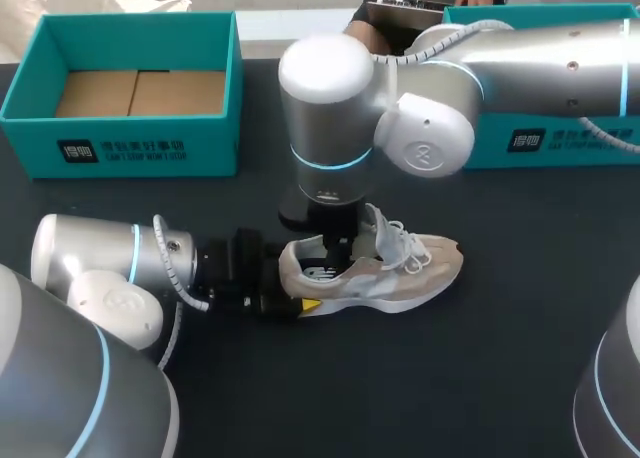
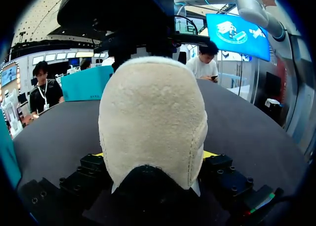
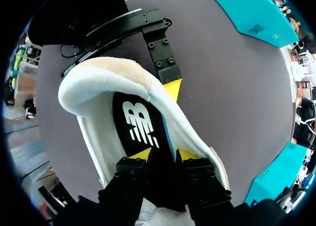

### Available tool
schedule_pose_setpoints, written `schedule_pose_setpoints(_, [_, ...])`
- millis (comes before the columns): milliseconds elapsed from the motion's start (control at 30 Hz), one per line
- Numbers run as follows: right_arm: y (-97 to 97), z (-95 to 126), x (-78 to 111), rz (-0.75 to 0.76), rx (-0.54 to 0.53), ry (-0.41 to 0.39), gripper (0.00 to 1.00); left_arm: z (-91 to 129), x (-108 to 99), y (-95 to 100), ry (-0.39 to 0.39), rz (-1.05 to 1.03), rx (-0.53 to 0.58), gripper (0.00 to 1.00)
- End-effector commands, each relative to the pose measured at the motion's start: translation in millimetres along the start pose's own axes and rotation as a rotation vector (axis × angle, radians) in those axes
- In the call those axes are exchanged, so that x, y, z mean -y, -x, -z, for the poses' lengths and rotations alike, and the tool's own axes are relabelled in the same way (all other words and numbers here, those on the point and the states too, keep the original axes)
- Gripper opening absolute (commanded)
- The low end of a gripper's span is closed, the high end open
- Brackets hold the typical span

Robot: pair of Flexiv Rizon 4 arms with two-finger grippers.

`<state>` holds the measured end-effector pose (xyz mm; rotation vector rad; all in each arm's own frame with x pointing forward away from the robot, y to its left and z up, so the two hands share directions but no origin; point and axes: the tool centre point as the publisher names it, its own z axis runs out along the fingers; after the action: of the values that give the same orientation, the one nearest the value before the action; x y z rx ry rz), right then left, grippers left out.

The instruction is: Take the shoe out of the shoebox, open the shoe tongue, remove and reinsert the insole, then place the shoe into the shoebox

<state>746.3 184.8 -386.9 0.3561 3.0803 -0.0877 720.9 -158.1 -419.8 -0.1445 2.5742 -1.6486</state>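
A beige sneaker (image 1: 400, 273) lies on the dark table, toe pointing right. My left gripper (image 1: 297, 300) comes in from the left and is shut on the shoe's heel (image 2: 153, 122), one yellow tip on each side. From above, my right gripper (image 1: 335, 246) reaches down into the shoe's opening. In the right wrist view its fingers (image 3: 140, 156) stand a little apart over the black insole (image 3: 140, 125), which lies flat inside the shoe (image 3: 98, 80). My right gripper (image 3: 164, 155) is open and holds nothing. The laces (image 1: 395, 236) are loose.
An open teal shoebox (image 1: 120, 148) with a cardboard floor stands at the back left. A second teal box (image 1: 560, 143) sits at the back right, under my right arm. The dark tabletop (image 1: 420, 378) stretches in front of the shoe.
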Motion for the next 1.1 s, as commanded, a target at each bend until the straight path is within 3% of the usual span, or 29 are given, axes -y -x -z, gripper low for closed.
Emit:
schedule_pose_setpoints(33, [-0.3, -23.6, -14.1, 0.007, -0.031, -0.012, 0.31, 0.4, -1.5, -0.5, 0.003, -0.002, -0.002, 0.00])
schedule_pose_setpoints(167, [-7.8, -32.6, -13.7, -0.021, -0.059, -0.009, 0.23, 0.4, -1.5, -0.5, 0.003, -0.002, -0.002, 0.00])
schedule_pose_setpoints(233, [-12.1, -32.4, -12.1, -0.033, -0.064, -0.019, 0.00, 0.4, -1.5, -0.5, 0.003, -0.002, -0.002, 0.00])
schedule_pose_setpoints(467, [-27.5, -9.4, 3.7, -0.148, -0.022, 0.021, 0.00, 0.4, -1.5, -0.5, 0.003, -0.002, -0.002, 0.00])
schedule_pose_setpoints(667, [-33.7, 23.3, 23.7, -0.244, 0.053, 0.053, 0.00, 0.4, -1.5, -0.5, 0.003, -0.002, -0.002, 0.00])
schedule_pose_setpoints(867, [-24.0, 53.6, 40.7, -0.294, 0.146, 0.048, 0.00, 0.4, -1.5, -0.5, 0.003, -0.002, -0.002, 0.00])
schedule_pose_setpoints(1100, [-9.4, 74.3, 39.1, -0.278, 0.201, 0.058, 0.00, 0.4, -1.5, -0.5, 0.003, -0.002, -0.002, 0.00])
